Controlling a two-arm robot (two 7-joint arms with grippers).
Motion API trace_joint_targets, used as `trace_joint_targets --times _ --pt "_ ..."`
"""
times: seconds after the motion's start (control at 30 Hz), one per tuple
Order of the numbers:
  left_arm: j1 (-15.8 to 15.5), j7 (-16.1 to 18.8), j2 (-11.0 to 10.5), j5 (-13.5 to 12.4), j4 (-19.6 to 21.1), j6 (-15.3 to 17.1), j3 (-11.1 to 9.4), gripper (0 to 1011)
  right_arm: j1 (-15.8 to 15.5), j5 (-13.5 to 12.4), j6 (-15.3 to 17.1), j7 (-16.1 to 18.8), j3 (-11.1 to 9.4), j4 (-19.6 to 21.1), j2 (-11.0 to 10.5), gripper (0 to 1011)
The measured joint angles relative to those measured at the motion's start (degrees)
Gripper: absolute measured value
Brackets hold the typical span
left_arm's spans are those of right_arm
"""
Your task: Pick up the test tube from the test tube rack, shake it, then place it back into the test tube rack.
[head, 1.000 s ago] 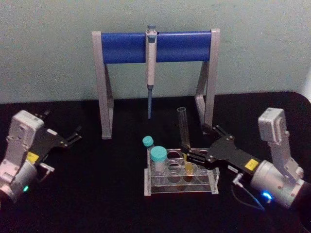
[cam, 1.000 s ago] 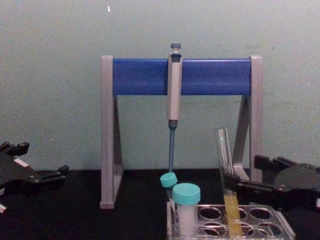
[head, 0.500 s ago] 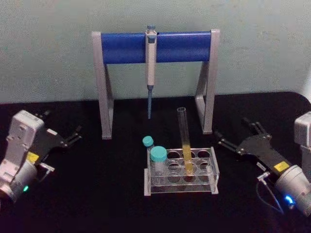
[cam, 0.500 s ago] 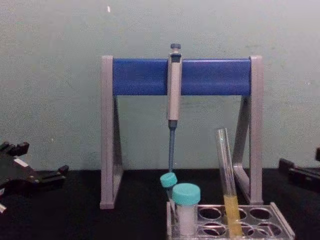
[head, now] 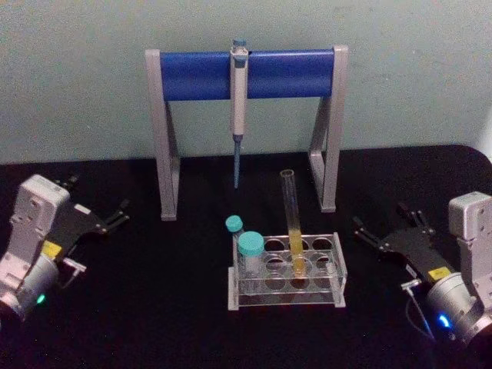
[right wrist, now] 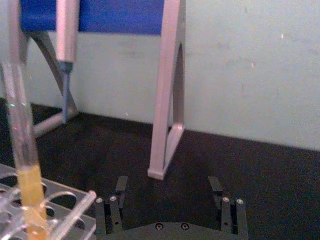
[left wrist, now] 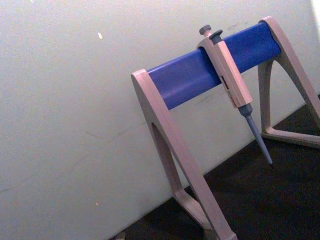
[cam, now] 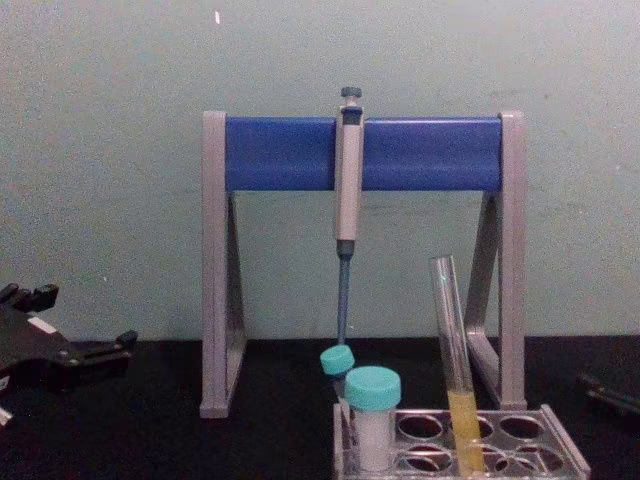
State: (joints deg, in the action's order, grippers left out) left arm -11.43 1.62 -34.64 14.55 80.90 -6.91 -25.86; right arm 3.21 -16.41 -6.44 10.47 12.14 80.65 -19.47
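Test tube point(head: 291, 219) standing in the test tube rack point(head: 286, 270), slightly tilted, in a hole of the middle column, with yellow-orange liquid in its lower part and the clear, capless upper part rising well above the top plate; seen also in the chest view point(cam: 453, 350) and close up in the right wrist view point(right wrist: 20, 145)

Rack low and clear, at the centre of the black desk point(head: 177, 307), with rows of round holes in its top plate; two teal-capped vials point(head: 250, 250) in its holes at the 9 o'clock side, apart from the tube

Right gripper point(head: 388, 227) out at 3 o'clock from the rack, clear of it and of the tube, jaws spread wide and holding nothing; the two dark fingers point(right wrist: 112, 207) set well apart in the right wrist view, aimed past the rack toward the stand's right foot

Left gripper point(head: 115, 217) parked far off at 9 o'clock of the rack, low over the desk, fingers spread wide with nothing between them

Grey-and-blue pipette stand point(head: 244, 74) behind the rack at 12 o'clock, against the pale wall; grey-blue pipette point(head: 238, 108) hanging from the blue crossbar, tip pointing down toward the desk, well apart from the tube
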Motion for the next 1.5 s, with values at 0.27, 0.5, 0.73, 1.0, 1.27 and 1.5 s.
trace_joint_targets --times 0.27,0.5,0.73,1.0,1.27,1.5 --pt "0.00 0.00 0.00 0.00 0.00 0.00 0.00 1010 1.35 1.93 1.28 0.05 0.17 -3.99 1.44 1000" --pt "0.00 0.00 0.00 0.00 0.00 0.00 0.00 1010 1.87 2.69 1.81 0.91 0.06 -5.41 2.13 1000" --pt "0.00 0.00 0.00 0.00 0.00 0.00 0.00 1009 1.83 2.67 1.81 0.89 0.07 -5.30 2.06 1000" --pt "0.00 0.00 0.00 0.00 0.00 0.00 0.00 1010 1.79 2.63 1.79 0.85 0.11 -5.15 1.98 1000" --pt "0.00 0.00 0.00 0.00 0.00 0.00 0.00 1010 1.75 2.57 1.77 0.82 0.15 -5.08 1.93 1000" --pt "0.00 0.00 0.00 0.00 0.00 0.00 0.00 1010 1.73 2.51 1.74 0.79 0.16 -5.04 1.90 1000"
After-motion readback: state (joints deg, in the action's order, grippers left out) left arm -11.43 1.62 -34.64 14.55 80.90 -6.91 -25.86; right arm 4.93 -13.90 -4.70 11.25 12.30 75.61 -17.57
